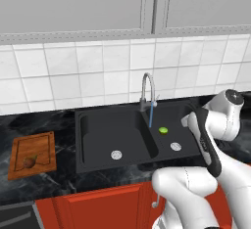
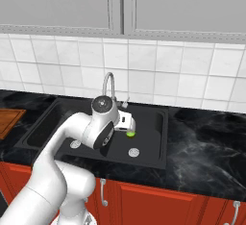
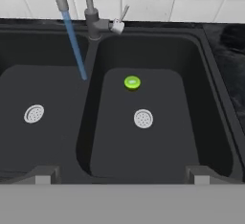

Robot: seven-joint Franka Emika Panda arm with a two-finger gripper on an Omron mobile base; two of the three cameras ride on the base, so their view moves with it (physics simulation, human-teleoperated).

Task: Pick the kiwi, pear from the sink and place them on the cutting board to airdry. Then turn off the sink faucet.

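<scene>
The black double sink (image 1: pixel 98 167) (image 3: pixel 86 122) lies below me. A small bright-green round fruit with a pale centre (image 1: pixel 163 130) (image 2: pixel 130 133) (image 3: pixel 132 82), the kiwi by its look, rests on the floor of the right basin behind the drain. A brownish fruit (image 1: pixel 29 162), seemingly the pear, sits on the wooden cutting board (image 1: pixel 41 147) (image 2: pixel 7 118) at the left. The silver faucet (image 1: pixel 147 88) (image 2: pixel 110 82) (image 3: pixel 88 3) runs a blue stream (image 3: pixel 74 41) onto the basin divider. My gripper (image 3: pixel 120 175) (image 2: pixel 129 125) hangs open and empty above the right basin's front.
Each basin has a round silver drain (image 3: pixel 143 118) (image 3: pixel 34 114). The faucet lever (image 3: pixel 122 19) sticks out to the right of its base. Black marble counter (image 2: pixel 206 142) flanks the sink, with a tiled wall behind and red cabinet doors (image 1: pixel 108 208) below.
</scene>
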